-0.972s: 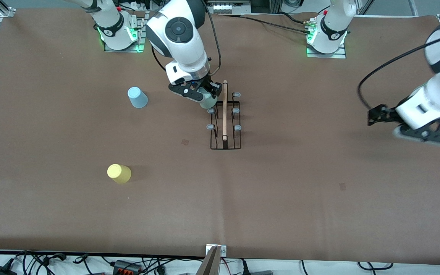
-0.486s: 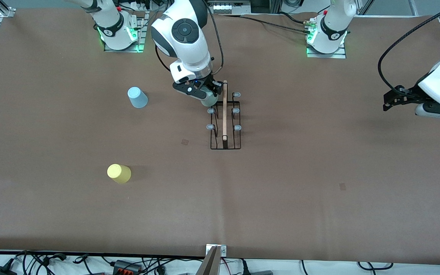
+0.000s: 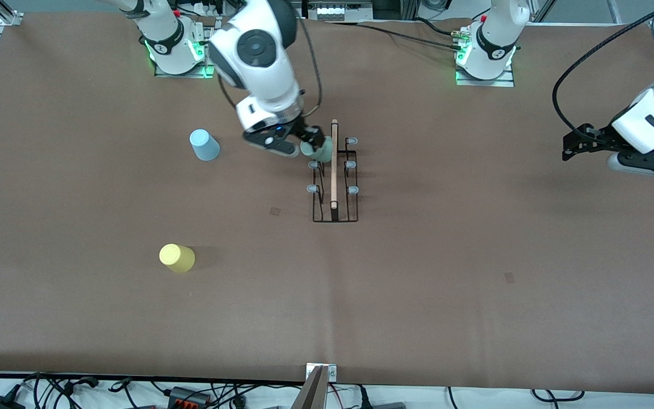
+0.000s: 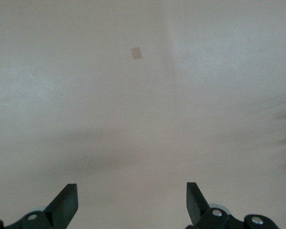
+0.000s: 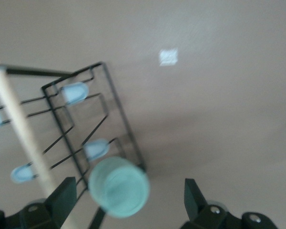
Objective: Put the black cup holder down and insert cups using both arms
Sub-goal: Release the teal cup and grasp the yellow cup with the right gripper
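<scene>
Here the black cup holder point(image 3: 334, 173) is standing on the brown table point(image 3: 446, 272) near its middle, its light wooden rod handle point(image 3: 334, 165) running toward the front camera and its pale grey-blue capped pegs point(image 3: 352, 190) sticking out on both sides. The mint green cup point(image 3: 320, 151) is sitting on the peg at the end of the rack nearest the robot bases, on the side toward the right arm's end of the table, clear of the wooden rod. In the right wrist view the mint green cup point(image 5: 118, 187) is showing its flat bottom, and it is lying between the two spread fingers point(image 5: 194, 194) with a clear gap on one side, so the fingers are apart and not clamping it. The right gripper point(image 3: 294, 143) is hanging just beside that cup, over the table at the rack's end.

The light blue cup point(image 3: 205, 145) is standing upside down on the table, well apart from the rack toward the right arm's end. The yellow cup point(image 3: 176, 258) is lying nearer to the front camera than the blue one, also toward that end.

The left gripper point(image 3: 616, 154) is waiting over bare table toward the left arm's end, well apart from the rack; the left wrist view is showing its fingers point(image 4: 66, 200) spread wide with nothing between them.
</scene>
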You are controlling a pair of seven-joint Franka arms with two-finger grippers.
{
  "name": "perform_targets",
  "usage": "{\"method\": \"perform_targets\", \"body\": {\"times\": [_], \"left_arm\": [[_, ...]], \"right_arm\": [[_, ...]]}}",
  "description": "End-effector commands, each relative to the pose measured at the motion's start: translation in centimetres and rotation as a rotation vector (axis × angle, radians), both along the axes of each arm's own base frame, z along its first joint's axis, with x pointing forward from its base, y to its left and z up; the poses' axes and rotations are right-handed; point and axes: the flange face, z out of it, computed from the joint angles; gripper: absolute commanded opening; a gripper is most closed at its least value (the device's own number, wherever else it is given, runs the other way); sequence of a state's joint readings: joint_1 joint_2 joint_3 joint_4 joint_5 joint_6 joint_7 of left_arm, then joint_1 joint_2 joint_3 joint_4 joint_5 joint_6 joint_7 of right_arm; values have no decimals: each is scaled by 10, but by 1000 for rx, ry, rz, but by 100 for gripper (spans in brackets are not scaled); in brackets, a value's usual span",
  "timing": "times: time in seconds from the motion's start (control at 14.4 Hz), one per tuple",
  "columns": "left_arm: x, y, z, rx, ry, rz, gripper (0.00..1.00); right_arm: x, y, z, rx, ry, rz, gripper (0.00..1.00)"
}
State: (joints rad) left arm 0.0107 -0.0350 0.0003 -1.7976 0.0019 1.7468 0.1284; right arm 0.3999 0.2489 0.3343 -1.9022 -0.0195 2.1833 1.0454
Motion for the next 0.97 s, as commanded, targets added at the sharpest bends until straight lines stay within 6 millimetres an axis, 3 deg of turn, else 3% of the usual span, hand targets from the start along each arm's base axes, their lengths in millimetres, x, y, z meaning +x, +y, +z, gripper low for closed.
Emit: {"method": "perform_targets", "body": {"times": [0.0,0.21,0.35,0.49,0.56,0.69,0.83,0.9], "left_arm": [[15,-7,22,-15,-9,41,100],[20,-7,20,-13,-14,43,100],[23,-7,23,-13,-22,41,100],[24,-8,31,-14,-33,38,100],[24,-8,31,-14,-33,36,100],[24,-8,30,-14,-31,39,100],[25,-8,28,-14,-28,41,100],[24,-8,30,-14,-31,41,100]], "right_arm": [[52,-88,14,-55,-16,134,100],[105,-185,8,-90,-51,243,100],[130,-234,-5,-98,-86,335,100],[154,-277,-30,-98,-116,387,100],[161,-290,-45,-107,-127,385,100],[179,-298,-67,-122,-171,388,100],[197,-313,-101,-138,-221,384,100],[202,-308,-118,-129,-249,387,100]]}}
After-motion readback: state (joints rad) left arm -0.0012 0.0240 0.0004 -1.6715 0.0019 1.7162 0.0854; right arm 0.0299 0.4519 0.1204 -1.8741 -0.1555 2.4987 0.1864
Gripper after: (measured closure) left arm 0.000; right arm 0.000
